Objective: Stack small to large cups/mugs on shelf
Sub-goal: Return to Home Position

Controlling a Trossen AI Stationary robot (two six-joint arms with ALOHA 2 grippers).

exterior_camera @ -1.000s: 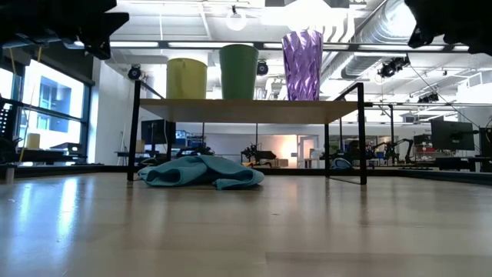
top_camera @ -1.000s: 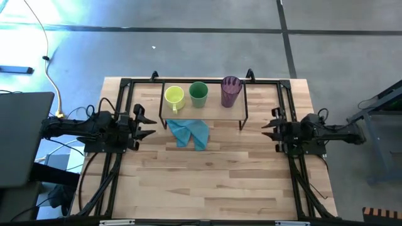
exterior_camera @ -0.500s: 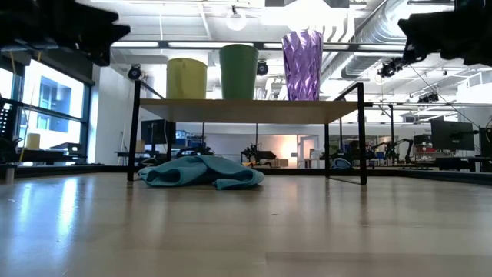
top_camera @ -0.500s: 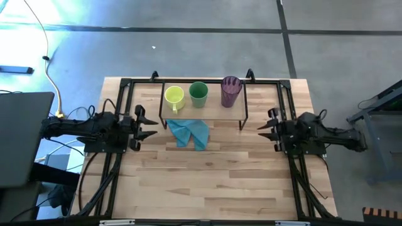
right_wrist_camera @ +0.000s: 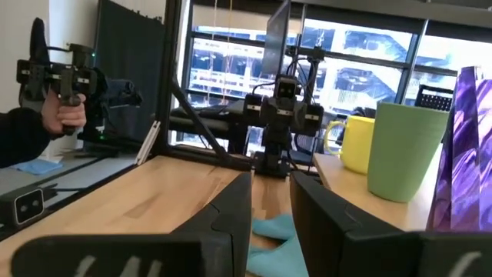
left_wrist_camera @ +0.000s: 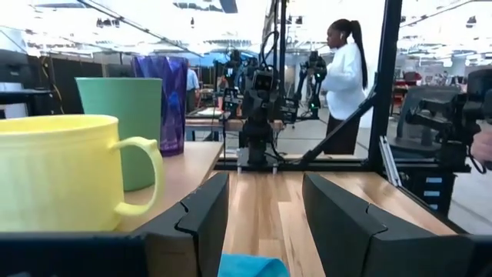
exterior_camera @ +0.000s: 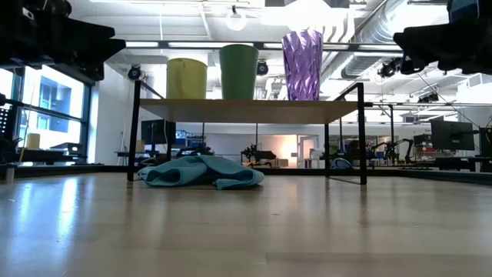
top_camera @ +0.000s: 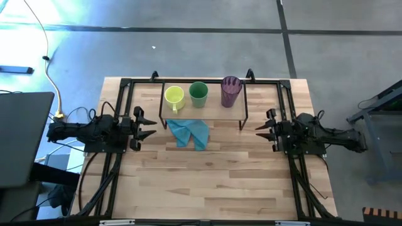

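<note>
Off the shelf's left end, left gripper [top_camera: 146, 124]: fingers spread, nothing between them. Held well above the table [top_camera: 207, 182], close to the shelf [top_camera: 211, 112], pointing along it.
Off the shelf's right end, right gripper [top_camera: 265, 127]: fingers parted, nothing held. Close to the shelf, facing the left gripper.
Yellow mug [top_camera: 174, 96]: upright on the shelf, nearest its left end, handle turned toward the shelf's front edge.
Green cup [top_camera: 198, 93]: upright on the shelf, just beside the yellow mug, left of the shelf's middle.
Purple tumbler [top_camera: 230, 91]: upright on the shelf, toward its right end, a little apart from the green cup.
Arrangement: the three stand side by side in one row, shortest at the shelf's left end and tallest toward its right. None sits inside another.
Blue cloth [top_camera: 190, 132]: crumpled on the table at the shelf's front edge, below its left half. Not part of the job.
Done: all three cups are on the shelf in size order, and neither gripper touches any of them.
Left: judged from this, no cup needs placing. Only parking the two arms remains.
Writing and brands: none readable on the cups, the shelf, the cloth or the grippers. Any print on the equipment in the room beyond the shelf is probably too small to make out.
</note>
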